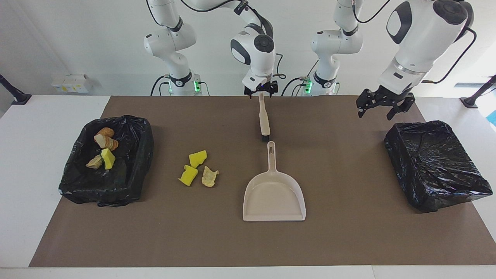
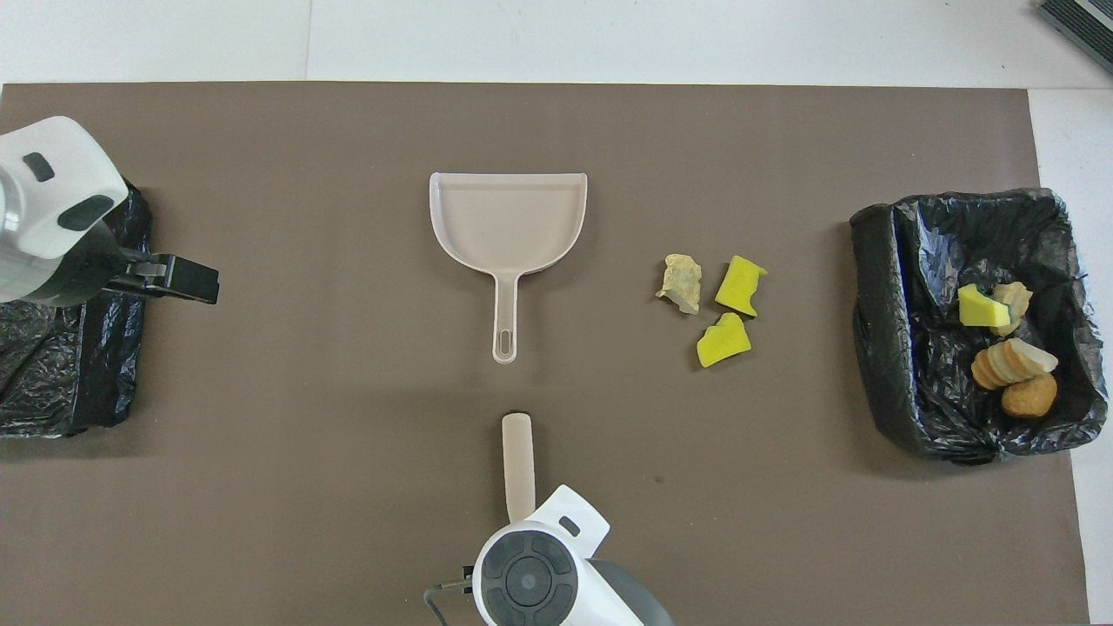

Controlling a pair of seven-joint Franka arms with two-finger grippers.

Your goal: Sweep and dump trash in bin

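The beige plastic dustpan (image 1: 274,195) lies flat, handle toward the robots, in line with the beige hand brush with black bristles (image 1: 264,118), both seemingly laid ready for pickup. The right gripper (image 1: 260,89) hovers over the brush handle's end, fingers apart, holding nothing. The left gripper (image 1: 381,107), also spread and empty, hangs beside the empty black-bagged bin (image 1: 438,164). The trash (image 1: 197,169), 2 bright yellow sponge chunks and 1 tan bread scrap, clusters on the brown mat (image 1: 348,232) between the dustpan and the filled black-lined bin (image 1: 135,170).

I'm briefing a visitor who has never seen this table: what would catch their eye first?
Probably the bright yellow sponge chunks with a tan bread piece on the brown mat, between the dustpan and the black-lined bin holding more scraps. A hand brush lies nearer the robots than the dustpan, the right gripper over its handle end.
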